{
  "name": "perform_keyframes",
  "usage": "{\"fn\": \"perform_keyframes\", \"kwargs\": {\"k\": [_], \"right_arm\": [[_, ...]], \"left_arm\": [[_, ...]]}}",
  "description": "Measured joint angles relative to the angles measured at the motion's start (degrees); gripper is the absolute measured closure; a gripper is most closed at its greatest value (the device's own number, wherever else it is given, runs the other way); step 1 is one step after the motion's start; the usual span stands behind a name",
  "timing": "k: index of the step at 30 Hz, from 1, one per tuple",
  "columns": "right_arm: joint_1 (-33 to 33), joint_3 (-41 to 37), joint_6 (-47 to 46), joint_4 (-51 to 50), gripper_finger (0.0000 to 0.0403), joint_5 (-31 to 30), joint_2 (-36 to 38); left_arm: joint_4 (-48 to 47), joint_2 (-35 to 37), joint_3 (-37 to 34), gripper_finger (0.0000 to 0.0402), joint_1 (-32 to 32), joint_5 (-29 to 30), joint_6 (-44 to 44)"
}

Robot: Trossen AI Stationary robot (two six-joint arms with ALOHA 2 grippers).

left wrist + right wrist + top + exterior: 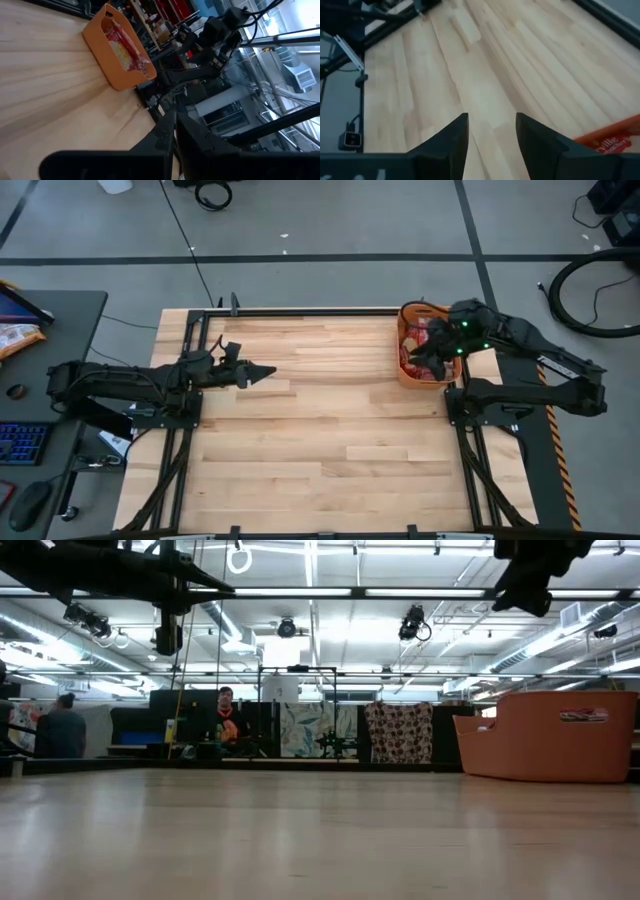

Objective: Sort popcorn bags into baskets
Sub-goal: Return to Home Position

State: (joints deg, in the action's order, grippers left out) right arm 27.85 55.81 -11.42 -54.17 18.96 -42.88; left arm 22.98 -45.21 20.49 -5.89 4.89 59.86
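Observation:
The orange basket (402,340) stands on the table by its far right corner and also shows in the low view (550,740). Red popcorn bags (125,47) with yellow-cream pictures lie inside it, piled. My right gripper (491,125) hangs open and empty above the basket (620,125), fingers slanting toward the table's left; a red bag (612,145) shows just beside one finger. In the high view it sits over the bags (425,358). My left gripper (262,372) waits shut and empty over the table's left part, pointing right toward the basket (100,55).
Bare wooden table top (330,430) spreads between the two arms and toward the near edge. A dark frame (300,310) runs along the far edge. A desk with a keyboard and mouse (30,440) stands left of the table. People sit in the room behind (225,725).

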Motion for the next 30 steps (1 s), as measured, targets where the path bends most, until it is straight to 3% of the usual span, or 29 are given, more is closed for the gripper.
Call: {"fn": "perform_keyframes", "kwargs": {"k": [21,30], "right_arm": [[-5.3,-0.1,-2.4,0.4,0.0235,-3.0,1.9],[-6.1,-2.0,-3.7,2.6,0.0235,-4.6,12.6]], "left_arm": [[0.0,0.0,0.0,0.0379,0.0,-0.2,-0.2],[-0.4,6.4,-2.2,0.0393,0.0,2.4,-3.4]]}}
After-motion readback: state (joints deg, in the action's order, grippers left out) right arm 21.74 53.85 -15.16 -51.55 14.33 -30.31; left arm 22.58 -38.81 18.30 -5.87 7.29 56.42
